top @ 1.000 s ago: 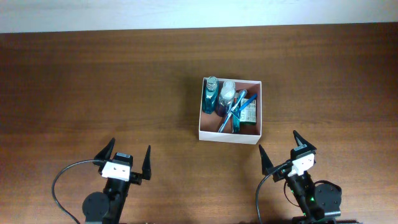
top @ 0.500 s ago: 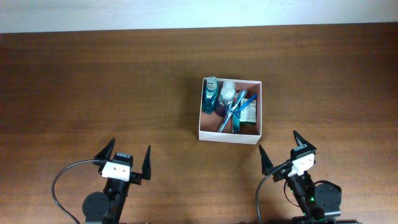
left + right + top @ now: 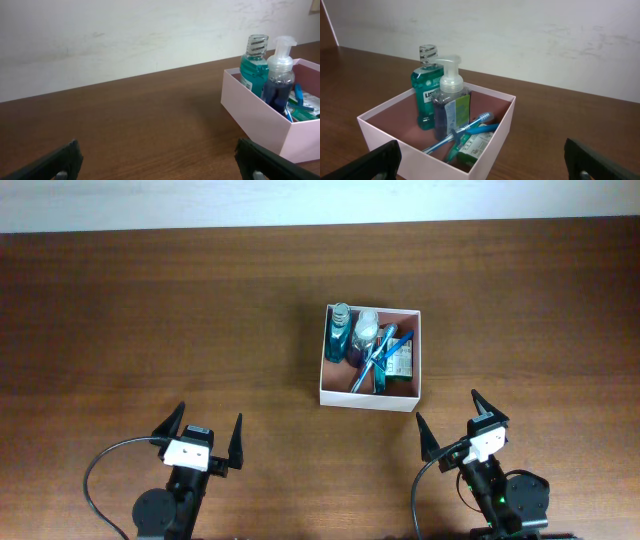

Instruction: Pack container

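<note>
Container static since; wood tbl, white wall

left arm: black, folded low at the near edge of the overhead view, round dark base joint, wrist aimed forward. white wrist block on top. black cable loops out from the left side of its base.
left gripper: jaws spread wide, empty. left fingers are dark and tapered, seen only at the bottom corners of its wrist view.
right arm: black, folded low in the same manner, wrist aimed forward and turned slightly leftward. white wrist housing on top.
right gripper: jaws spread wide, empty. right fingers are dark, seen only at the bottom corners of its wrist view.
</note>
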